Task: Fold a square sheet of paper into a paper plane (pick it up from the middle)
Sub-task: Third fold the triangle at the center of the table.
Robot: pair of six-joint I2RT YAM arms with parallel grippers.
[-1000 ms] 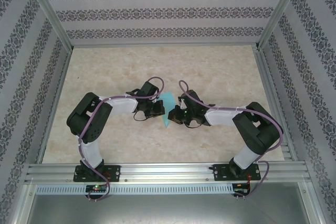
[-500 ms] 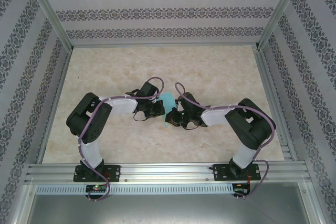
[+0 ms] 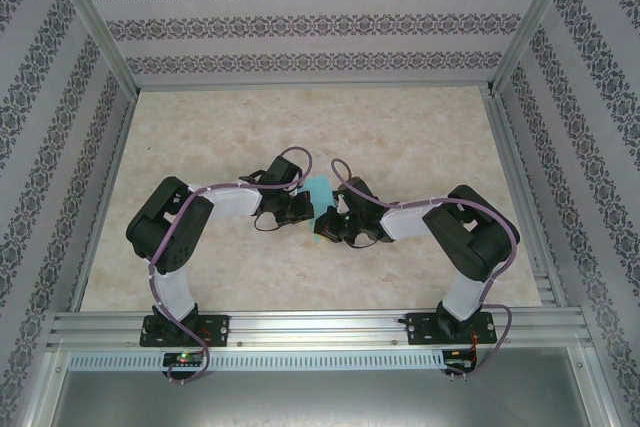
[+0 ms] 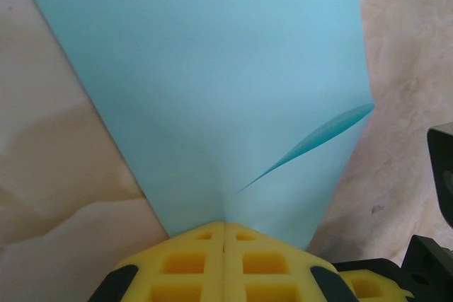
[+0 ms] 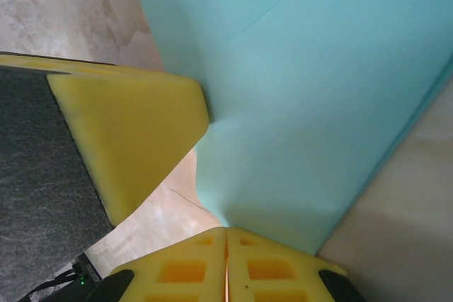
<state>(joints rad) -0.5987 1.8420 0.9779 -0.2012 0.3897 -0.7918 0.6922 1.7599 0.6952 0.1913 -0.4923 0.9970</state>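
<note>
The turquoise paper sat near the middle of the table, caught between the two arms. The left gripper was clamped on it, and the left wrist camera showed its yellow pads pressed together on the paper's narrow end. From there the paper widened, with a loose layer gaping at its right edge. The right gripper was pressed down on the paper, its jaws together at the lower edge. The left gripper's yellow pad lay just beside that spot. A fold line crossed the paper diagonally.
</note>
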